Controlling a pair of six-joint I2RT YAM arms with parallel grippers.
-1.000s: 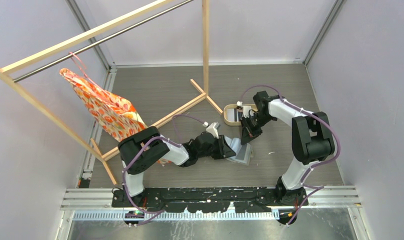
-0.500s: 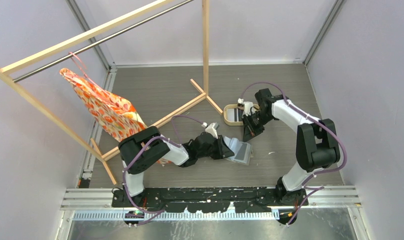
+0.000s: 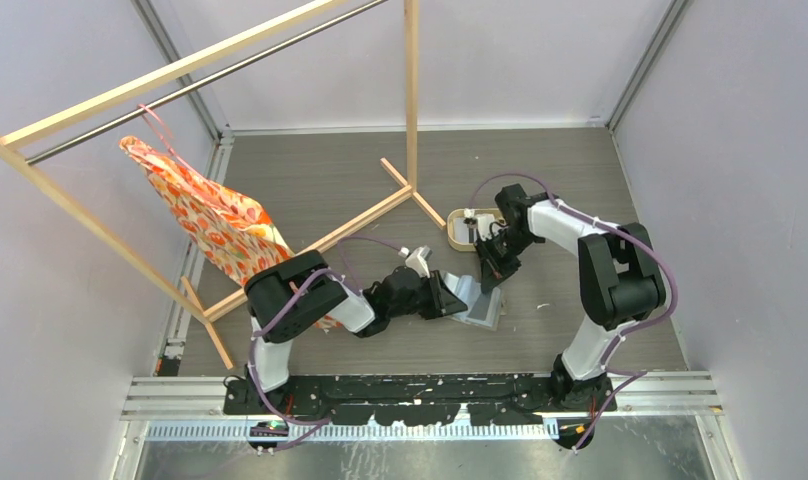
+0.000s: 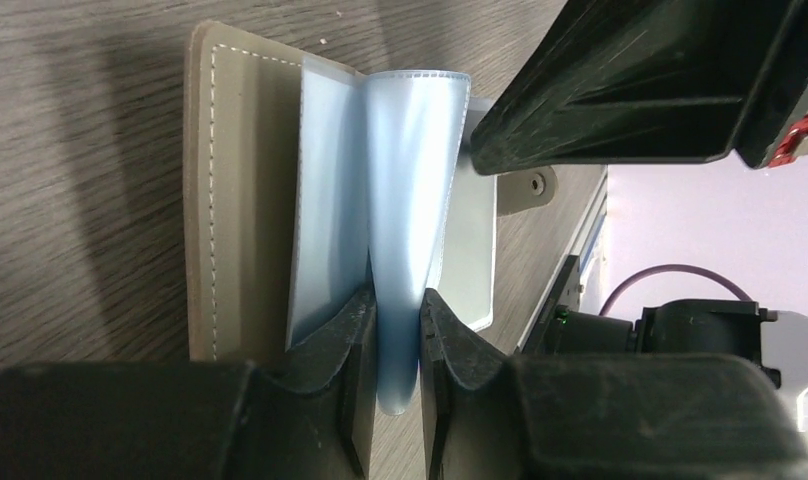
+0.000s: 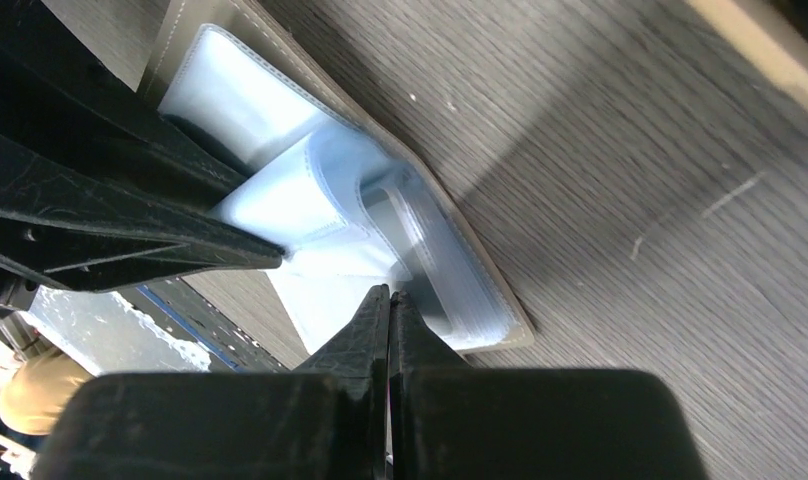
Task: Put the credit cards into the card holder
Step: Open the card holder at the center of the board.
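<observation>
I see the right end effector (image 5: pixel 390 300) has edged lower. Pinched shut, it meets the far end of the clear sleeve (image 4: pixel 410 180), which my left end effector (image 4: pixel 397 305) clamps, raised from the card holder (image 4: pixel 235 200) lying open on the desk (image 4: pixel 80 100).

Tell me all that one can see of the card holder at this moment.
The card holder is a flat grey-taupe wallet with a stitched edge and a snap tab. It lies open on the table, showing clear bluish plastic sleeves. The left tool pinches a bulging sleeve and holds it up. The shut right tool points at the sleeves; whether it touches them cannot be told.
</observation>
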